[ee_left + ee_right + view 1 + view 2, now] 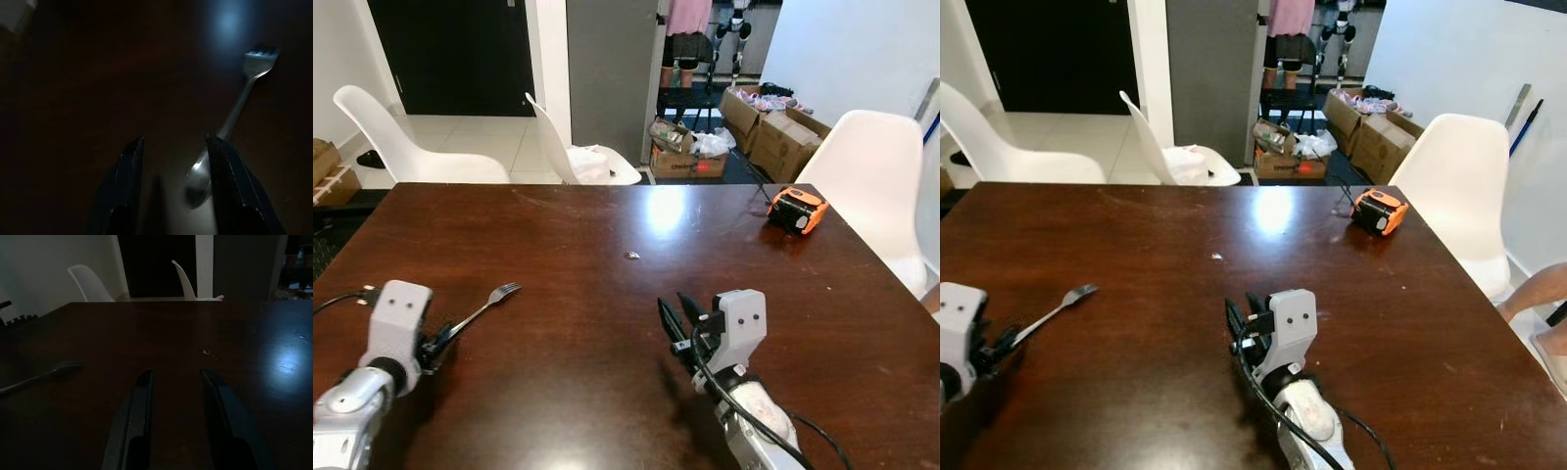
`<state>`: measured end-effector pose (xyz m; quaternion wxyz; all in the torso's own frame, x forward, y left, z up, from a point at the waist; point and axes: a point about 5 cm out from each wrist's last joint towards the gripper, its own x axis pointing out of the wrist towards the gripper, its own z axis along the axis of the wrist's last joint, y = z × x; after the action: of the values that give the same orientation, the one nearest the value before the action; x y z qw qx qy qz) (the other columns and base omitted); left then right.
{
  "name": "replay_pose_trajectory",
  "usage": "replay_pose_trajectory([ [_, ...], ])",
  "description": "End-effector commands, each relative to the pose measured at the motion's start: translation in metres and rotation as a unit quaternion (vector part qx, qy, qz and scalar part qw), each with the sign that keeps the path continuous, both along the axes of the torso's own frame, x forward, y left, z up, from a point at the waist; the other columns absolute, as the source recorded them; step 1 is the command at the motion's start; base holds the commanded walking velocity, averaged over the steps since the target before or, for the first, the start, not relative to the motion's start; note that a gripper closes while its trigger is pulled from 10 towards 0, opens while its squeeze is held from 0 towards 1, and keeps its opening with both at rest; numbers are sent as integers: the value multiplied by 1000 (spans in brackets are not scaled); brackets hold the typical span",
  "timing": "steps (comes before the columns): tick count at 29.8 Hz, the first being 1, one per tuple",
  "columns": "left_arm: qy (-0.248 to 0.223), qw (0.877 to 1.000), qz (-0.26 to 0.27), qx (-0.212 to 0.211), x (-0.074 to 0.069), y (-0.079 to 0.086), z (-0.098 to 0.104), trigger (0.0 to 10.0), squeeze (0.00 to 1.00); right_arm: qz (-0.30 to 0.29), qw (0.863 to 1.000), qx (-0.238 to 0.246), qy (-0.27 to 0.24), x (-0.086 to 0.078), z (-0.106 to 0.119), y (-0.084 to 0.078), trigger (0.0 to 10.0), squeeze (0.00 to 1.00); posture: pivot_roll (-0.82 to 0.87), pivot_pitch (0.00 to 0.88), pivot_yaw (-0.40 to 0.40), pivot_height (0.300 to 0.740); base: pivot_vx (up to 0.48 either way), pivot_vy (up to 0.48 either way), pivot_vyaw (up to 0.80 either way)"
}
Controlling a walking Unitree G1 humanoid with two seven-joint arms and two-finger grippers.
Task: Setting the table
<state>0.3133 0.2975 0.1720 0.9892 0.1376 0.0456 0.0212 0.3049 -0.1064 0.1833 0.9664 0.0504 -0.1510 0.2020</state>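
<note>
Dark brown wooden table (pixel 607 235), bearing: one silver metal fork (pixel 481 310) at my left, handle end between my left gripper's (pixel 171 161) parted fingers; my right gripper (pixel 677 315) at centre, open, empty; orange tape measure (pixel 796 209) far right
</note>
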Motion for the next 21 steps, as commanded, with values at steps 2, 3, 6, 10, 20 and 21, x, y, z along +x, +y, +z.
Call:
replay_pose_trajectory([
  [2, 30, 999, -12, 17, 1, -1, -13, 10000, 0, 5, 1000, 1, 9, -3, -3, -1, 10000, 0, 47, 150, 76, 740, 0, 0, 0],
  [3, 32, 999, -19, 19, 3, -4, -14, 10000, 0, 6, 1000, 1, 9, -3, -3, -1, 10000, 0, 47, 151, 76, 740, 0, 0, 0],
  [6, 38, 998, -40, 16, 14, -14, -17, 10000, 0, 7, 1000, 2, 6, -3, -1, 0, 10000, 0, 46, 154, 78, 740, 0, 0, 0],
  [10, 44, 996, -73, 12, 34, -33, -17, 10000, 0, 6, 1000, 3, 2, -3, 1, 1, 10000, 0, 34, 154, 88, 740, 0, 0, 0],
  [20, 20, 998, -46, -24, 72, -67, -5, 10000, 0, -5, 1000, 7, -5, -7, 6, -2, 10000, 0, -5, 163, 106, 740, 0, 0, 0],
  [21, 18, 999, -41, -27, 74, -68, -4, 10000, 0, -6, 1000, 7, -5, -8, 6, -2, 10000, 0, -8, 166, 110, 740, 0, 0, 0],
])
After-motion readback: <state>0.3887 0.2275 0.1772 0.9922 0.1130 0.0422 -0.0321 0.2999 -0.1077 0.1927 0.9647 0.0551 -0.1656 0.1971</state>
